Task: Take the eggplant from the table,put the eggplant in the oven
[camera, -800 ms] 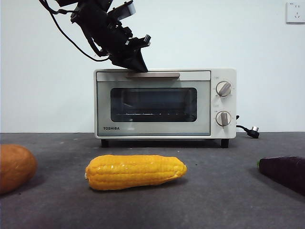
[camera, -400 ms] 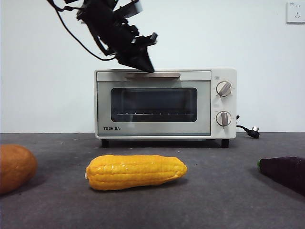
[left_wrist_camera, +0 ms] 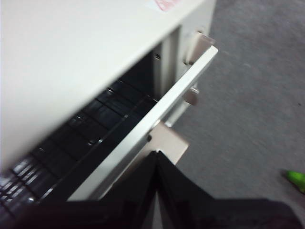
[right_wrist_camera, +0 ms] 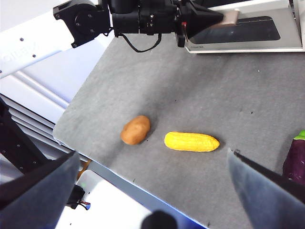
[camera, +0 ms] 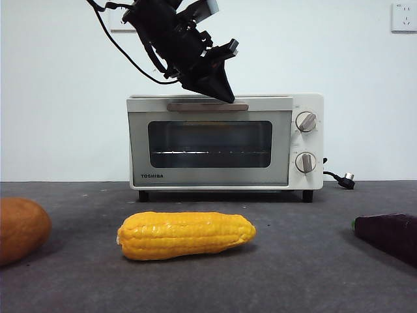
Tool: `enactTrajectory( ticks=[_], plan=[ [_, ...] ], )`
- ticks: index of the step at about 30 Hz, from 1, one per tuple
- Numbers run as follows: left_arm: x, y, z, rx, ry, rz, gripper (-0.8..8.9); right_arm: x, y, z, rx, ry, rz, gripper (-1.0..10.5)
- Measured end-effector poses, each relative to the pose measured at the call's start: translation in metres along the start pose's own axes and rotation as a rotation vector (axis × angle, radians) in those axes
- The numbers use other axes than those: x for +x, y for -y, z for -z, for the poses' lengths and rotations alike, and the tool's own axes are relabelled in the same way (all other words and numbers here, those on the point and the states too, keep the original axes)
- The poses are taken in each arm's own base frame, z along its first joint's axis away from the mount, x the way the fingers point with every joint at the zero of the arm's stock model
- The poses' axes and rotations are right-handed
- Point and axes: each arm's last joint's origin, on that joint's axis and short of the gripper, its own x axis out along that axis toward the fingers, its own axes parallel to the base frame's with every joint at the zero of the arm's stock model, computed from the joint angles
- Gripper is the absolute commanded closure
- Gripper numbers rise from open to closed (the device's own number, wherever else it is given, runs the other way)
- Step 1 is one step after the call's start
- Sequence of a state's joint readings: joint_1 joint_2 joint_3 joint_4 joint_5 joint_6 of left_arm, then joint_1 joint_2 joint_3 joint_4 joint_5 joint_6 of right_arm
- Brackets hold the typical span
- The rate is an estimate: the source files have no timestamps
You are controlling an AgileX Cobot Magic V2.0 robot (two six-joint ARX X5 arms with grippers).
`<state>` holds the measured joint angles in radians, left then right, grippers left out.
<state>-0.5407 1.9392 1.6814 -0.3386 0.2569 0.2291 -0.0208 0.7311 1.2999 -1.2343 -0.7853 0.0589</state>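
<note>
**Left end effector clenched at oven handle; door ajar**

Left end effector (camera: 220,91): jaws pressed together, tips on the bar handle (camera: 207,106) of the oven (camera: 306,140). Door (left_wrist_camera: 143,138) tilted slightly out at top, wire rack (left_wrist_camera: 81,138) visible in gap. Arm slants down from upper left. Right end effector (right_wrist_camera: 152,181): jaws spread wide, holding nothing, high above the worktop (camera: 293,261). Eggplant (camera: 389,236) lies on worktop at far right, beyond corn (camera: 186,235).

A matt, speckled dark grey finish is shown by the tabletop (camera: 306,274). The oven (camera: 225,143) is cased in smooth cream-white enamel, with a glossy glass window and a thin metal wire rack (left_wrist_camera: 71,143). The eggplant (camera: 391,236) is covered by glossy purple skin; the corn (camera: 186,235) is bumpy and shiny.
</note>
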Motion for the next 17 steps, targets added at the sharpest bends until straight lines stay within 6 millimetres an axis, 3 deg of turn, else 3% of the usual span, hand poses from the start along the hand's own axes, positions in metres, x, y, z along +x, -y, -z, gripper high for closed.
enactTrajectory(
  ticks=[17],
  plan=[
    [0.022,0.06,0.012,0.034,-0.127,0.203,8.2,0.0,0.001,0.0,-0.004,0.002,0.03,4.1]
  ],
)
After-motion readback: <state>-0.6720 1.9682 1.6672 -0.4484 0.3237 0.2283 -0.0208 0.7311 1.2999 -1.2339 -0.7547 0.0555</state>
